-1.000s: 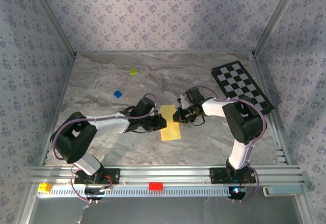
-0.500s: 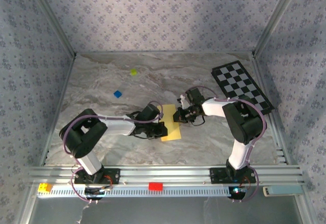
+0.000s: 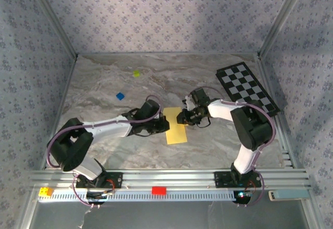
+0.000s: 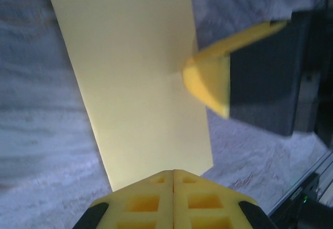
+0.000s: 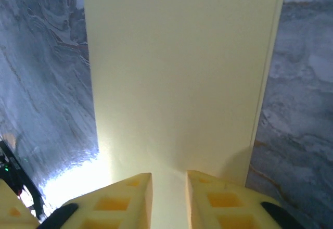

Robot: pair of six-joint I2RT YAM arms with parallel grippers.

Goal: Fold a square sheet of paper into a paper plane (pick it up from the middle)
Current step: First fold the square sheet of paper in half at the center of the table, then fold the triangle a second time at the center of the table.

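— What's the biggest thing there?
— The marbled tabletop [image 3: 104,78]. A black-and-white checkered board [image 3: 247,87] lies at its far right corner, well apart from the arms' work.
— And the sheet of paper [image 3: 175,126]?
— It is near the middle of the tabletop, between the two arms. It lies flat as a narrow yellow strip, with its long edges running away from the bases.
— The left gripper [image 4: 173,173]?
— Its fingers are pressed together with no gap between them. The tips are at the strip's left long edge. I can't tell whether any paper is caught between them.
— The right gripper [image 5: 169,177]?
— It is low over the strip's right side, with its fingers a little apart and bare paper showing in the slit. In the left wrist view, one yellow finger meets the paper's edge.
— Anything smaller?
— A blue block [image 3: 120,96] and a yellow-green block [image 3: 136,74] sit farther back on the left, away from the paper.
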